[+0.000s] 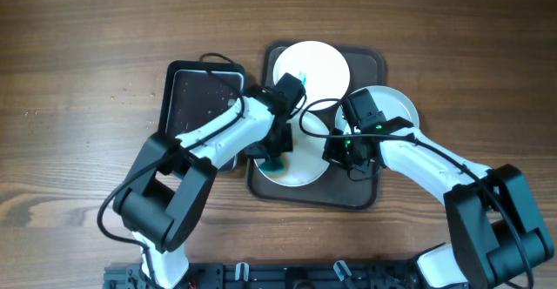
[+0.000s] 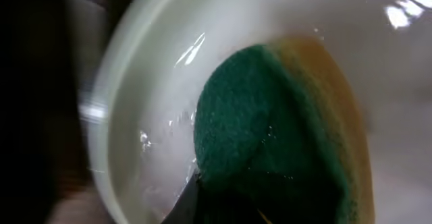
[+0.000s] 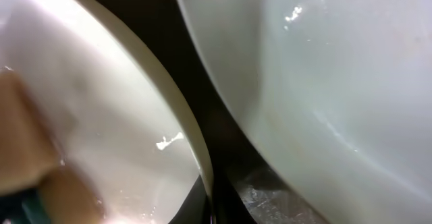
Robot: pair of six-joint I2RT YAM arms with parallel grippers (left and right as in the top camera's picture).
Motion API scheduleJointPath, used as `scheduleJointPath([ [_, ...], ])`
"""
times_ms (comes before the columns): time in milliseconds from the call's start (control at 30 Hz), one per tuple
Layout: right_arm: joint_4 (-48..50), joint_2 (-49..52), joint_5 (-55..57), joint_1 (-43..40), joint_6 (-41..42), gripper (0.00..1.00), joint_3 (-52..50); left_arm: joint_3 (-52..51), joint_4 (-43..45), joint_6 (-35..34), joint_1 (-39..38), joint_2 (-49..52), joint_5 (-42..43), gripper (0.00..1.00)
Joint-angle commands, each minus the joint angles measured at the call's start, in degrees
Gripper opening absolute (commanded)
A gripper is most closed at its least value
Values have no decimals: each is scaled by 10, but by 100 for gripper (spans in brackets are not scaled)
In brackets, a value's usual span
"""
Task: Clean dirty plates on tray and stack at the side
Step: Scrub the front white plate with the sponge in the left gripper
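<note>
Three plates [image 1: 312, 67] on tray [image 1: 365, 198]; sponge [image 1: 275, 163] on near plate [image 1: 306, 172]; pan [image 1: 196, 93] left of tray.

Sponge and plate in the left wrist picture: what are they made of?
The sponge looks like soft foam: a rough green scrubbing layer on a yellowish-brown spongy one. The plate looks like glazed ceramic or hard plastic; it is smooth, white and shiny with bright glints, maybe wet.

The overhead camera looks straight down on the table [image 1: 78, 54] and takes in the whole tray [image 1: 365, 200]. Each wrist camera sits very close and blurred. Both seem to share the near plate [image 2: 135, 102] under the sponge [image 2: 270, 136].
</note>
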Motion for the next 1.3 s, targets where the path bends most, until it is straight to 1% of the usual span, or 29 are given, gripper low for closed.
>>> scheduleJointPath([
  [0,-11,19,49,-5,11,4,-6,-24,7,-24,26,10,-167,4],
  [67,-11,19,49,-5,11,4,-6,-24,28,-24,23,10,-118,4],
  [200,-11,19,49,-5,11,4,-6,-24,107,-24,11,13,82,4],
  [267,-11,19,49,-5,11,4,-6,-24,143,-24,1,17,157,4],
  [367,-12,19,49,-5,11,4,-6,-24,189,-24,-19,25,239,4],
  [433,-13,19,49,-5,11,4,-6,-24,201,-24,-33,32,257,4],
  [600,-15,19,49,-5,10,4,-6,-24,202,-23,-53,39,266,4],
  [733,-15,19,48,-5,11,4,-6,-24,206,7,-54,39,309,4],
  [800,-15,19,48,-5,10,4,-6,-24,206,25,-54,39,316,4],
  [900,-16,19,48,-5,11,4,-6,-24,203,45,-52,39,303,4],
  [967,-17,19,48,-5,11,4,-6,-24,190,47,-46,39,259,4],
  [1000,-18,19,46,-5,10,4,-6,-24,153,33,-36,38,178,4],
  [1033,-19,19,46,-5,11,4,-6,-24,136,19,-32,38,141,4],
  [1100,-20,19,46,-5,10,4,-6,-24,80,-17,-19,38,26,4],
  [1200,-20,19,47,-5,10,4,-6,-23,28,-42,-4,33,-68,4],
  [1267,-20,19,47,-5,10,5,-6,-23,0,-61,7,24,-99,4],
])
